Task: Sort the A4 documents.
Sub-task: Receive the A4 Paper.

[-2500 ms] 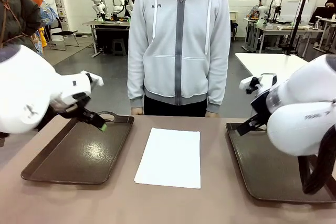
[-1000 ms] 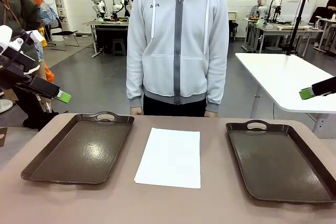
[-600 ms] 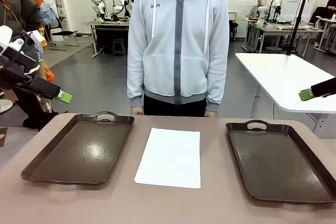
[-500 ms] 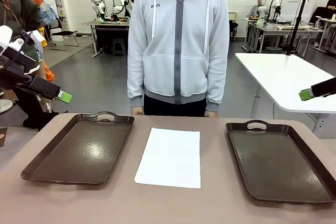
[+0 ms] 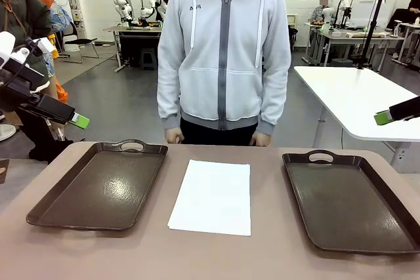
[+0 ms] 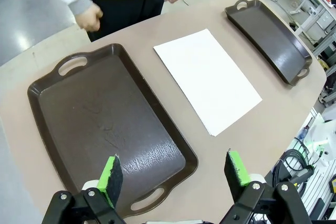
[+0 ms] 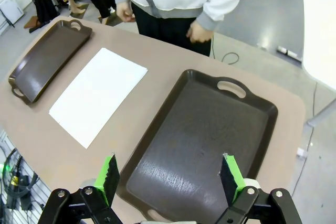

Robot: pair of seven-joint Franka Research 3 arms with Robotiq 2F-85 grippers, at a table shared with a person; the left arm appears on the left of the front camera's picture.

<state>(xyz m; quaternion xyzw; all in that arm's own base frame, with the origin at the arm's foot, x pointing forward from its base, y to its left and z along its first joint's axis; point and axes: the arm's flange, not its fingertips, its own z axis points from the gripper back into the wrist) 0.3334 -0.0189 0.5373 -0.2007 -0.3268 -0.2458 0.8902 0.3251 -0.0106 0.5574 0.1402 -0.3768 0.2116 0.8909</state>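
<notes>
So the A4 documents [image 5: 211,196] lie flat on the table [image 5: 269,195], dead centre between the left tray [image 5: 39,218] and the right tray [image 5: 321,157]. The long axis runs from your side toward the person, roughly parallel to the trays. I can't tell if it's one sheet or a stack.

Your left gripper [image 6: 173,171] has its jaws wide apart and nothing in them, and it hangs high over the left tray's near end. The right gripper [image 7: 169,178] is the same over the right tray. The paper sits inward of both, and I'd say neither arm is clearly nearer, though the gap to the left tray looks a touch slimmer.

No edge is lifted, so expect a fiddly pick. There's a bare strip of table on each side to slide on. The person's hands [image 5: 174,137] hang at the far edge, off the paper.
</notes>
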